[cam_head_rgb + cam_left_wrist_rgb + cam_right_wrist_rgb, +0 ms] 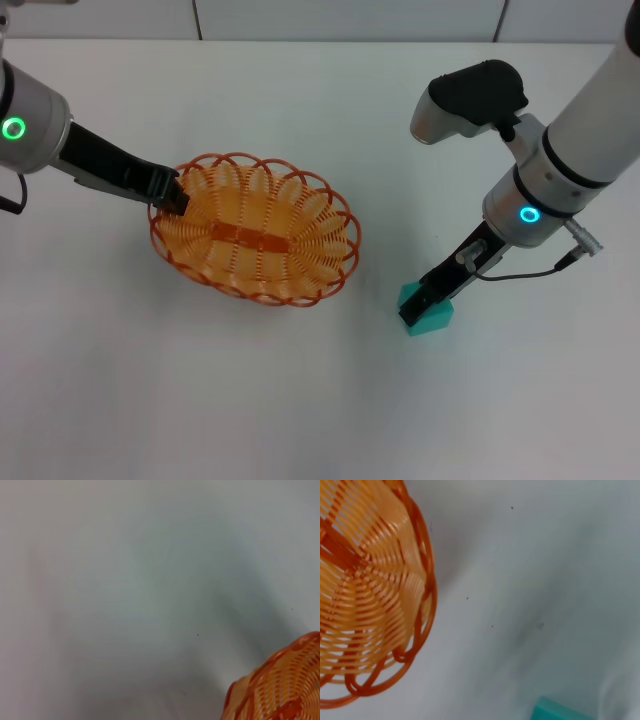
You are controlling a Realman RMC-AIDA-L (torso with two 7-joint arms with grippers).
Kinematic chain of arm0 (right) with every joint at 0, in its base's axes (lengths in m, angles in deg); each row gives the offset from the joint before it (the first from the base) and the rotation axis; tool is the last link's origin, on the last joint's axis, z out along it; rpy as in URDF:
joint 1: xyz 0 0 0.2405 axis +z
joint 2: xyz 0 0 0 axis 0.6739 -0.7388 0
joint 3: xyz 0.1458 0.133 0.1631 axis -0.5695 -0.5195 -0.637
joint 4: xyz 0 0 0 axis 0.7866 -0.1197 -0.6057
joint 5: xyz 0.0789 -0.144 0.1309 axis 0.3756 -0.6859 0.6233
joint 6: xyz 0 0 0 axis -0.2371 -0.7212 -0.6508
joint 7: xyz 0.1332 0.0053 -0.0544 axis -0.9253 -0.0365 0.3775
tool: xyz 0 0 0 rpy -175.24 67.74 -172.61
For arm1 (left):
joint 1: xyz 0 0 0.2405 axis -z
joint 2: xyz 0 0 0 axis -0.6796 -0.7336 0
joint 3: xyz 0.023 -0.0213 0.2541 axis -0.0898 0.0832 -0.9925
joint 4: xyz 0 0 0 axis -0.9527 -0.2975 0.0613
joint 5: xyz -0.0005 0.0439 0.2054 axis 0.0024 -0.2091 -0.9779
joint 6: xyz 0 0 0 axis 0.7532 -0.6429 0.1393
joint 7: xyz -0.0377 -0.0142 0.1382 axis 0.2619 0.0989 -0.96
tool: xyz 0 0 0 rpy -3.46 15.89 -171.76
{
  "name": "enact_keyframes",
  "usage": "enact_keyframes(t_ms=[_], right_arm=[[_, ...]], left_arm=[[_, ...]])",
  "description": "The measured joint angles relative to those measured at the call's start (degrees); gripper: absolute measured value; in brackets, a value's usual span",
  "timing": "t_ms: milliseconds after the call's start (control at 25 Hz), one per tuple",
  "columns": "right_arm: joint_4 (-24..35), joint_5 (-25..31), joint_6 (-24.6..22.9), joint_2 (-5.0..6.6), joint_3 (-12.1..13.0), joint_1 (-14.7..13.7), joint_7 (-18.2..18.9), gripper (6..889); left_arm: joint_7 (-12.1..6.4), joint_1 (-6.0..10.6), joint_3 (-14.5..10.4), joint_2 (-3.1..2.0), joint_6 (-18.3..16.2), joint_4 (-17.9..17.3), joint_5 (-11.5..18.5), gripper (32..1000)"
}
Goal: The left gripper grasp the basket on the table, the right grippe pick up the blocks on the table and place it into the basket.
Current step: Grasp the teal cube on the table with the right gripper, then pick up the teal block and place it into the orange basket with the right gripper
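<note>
My right end effector (412, 312) is closing around the small teal-green cube (432, 317); the shallow orange wire basket (255, 229), gripped at its rim by my left end effector (176, 197), lies to its left.

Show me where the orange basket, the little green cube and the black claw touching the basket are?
basket (256, 238): head view, on its woven floor.
cube (436, 319): head view, on its top face beside the right gripper (412, 312).
left gripper (172, 194): head view, fingertips at the basket's rim.

A lab-like test bench: bare white table (300, 400) against plain pale wall panels (350, 18).
</note>
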Motion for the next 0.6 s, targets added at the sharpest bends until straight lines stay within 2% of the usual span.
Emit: enact_keyframes(t_ms=[440,600], right_arm=[[-1.3,0.0,0.7,0.04,-0.8,0.8,-0.5,696],[-0.9,0.0,0.8,0.1,-1.0,0.6,-0.6,584]], left_arm=[[-0.04,0.06,0.0,-0.03,0.0,0.0,0.0,78],[-0.09,-0.18,0.0,-0.07,0.0,0.0,0.0,78]])
